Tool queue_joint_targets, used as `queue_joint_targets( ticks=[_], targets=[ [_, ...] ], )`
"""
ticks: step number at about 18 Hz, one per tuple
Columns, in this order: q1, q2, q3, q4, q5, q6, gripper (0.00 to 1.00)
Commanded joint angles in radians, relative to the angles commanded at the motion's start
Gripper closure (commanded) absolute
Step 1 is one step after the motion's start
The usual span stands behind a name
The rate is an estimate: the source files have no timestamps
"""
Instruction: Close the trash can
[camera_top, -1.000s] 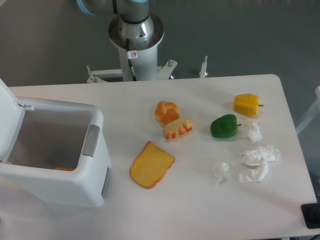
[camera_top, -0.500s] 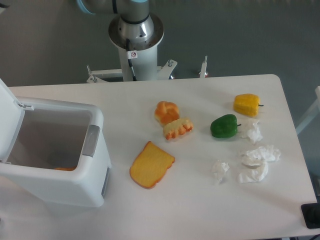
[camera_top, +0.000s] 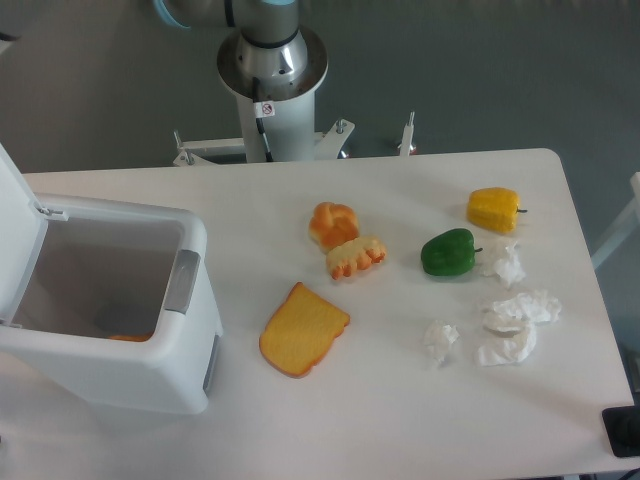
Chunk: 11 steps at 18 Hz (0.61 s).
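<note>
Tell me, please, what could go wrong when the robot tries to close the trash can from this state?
1. The lid stands open at the picture's left edge, partly cut off, and the hand is not in view, so aiming a push is uncertain.
2. The trash can sits near the table's front-left corner; a hard push might shift it.

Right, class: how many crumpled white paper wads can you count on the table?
4. One small crumpled white paper wad sits nearest the toast slice, one beside the green pepper, and two at the right, one above the other. None look hidden, though the bin's inside is partly unseen.
</note>
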Motion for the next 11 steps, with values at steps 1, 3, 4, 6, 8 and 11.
queue_joint_targets(
  ticks=[1,3,4,6,8,11],
  targets=[
    [0.000,0.000,0.000,0.000,0.005,0.000,0.00],
    [0.002,0.002,-0.012,0.000,0.041,0.029,0.00],
    [0.003,0.009,-0.034,0.000,0.067,0.060,0.00],
    [0.005,0.012,-0.052,0.000,0.095,0.098,0.00],
    [0.023,0.011,-0.051,-0.002,0.107,0.104,0.00],
    [0.057,0.012,-0.058,-0.003,0.120,0.106,0.00]
  ],
)
